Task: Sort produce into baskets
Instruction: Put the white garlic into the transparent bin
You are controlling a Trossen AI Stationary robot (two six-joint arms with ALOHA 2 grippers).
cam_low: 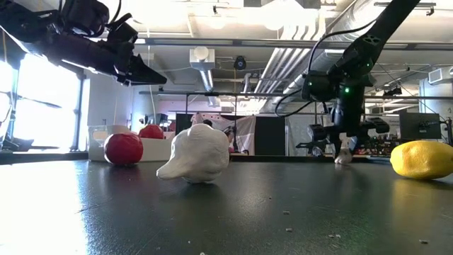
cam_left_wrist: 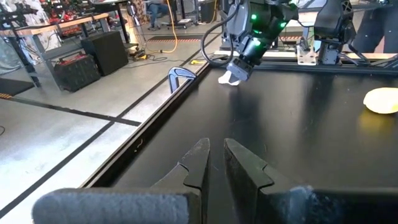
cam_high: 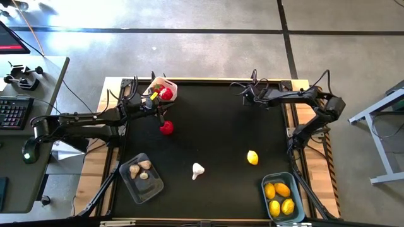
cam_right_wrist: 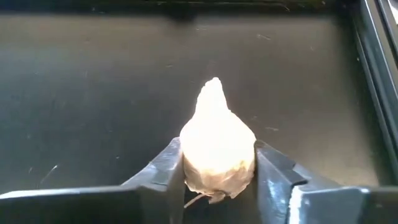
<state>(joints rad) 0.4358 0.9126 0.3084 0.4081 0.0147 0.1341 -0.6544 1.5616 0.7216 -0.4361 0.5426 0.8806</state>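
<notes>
Yellow lemons fill the blue tub, garlic bulbs sit in the clear tub and a tomato lies in the white tub as sorting nears its end. Right tool pinches a garlic bulb low over the black bench. Left tool, fingers pressed together and empty, hangs just above a loose tomato. Another garlic bulb and a lemon lie well apart from both tools, apparently unsorted.
</notes>
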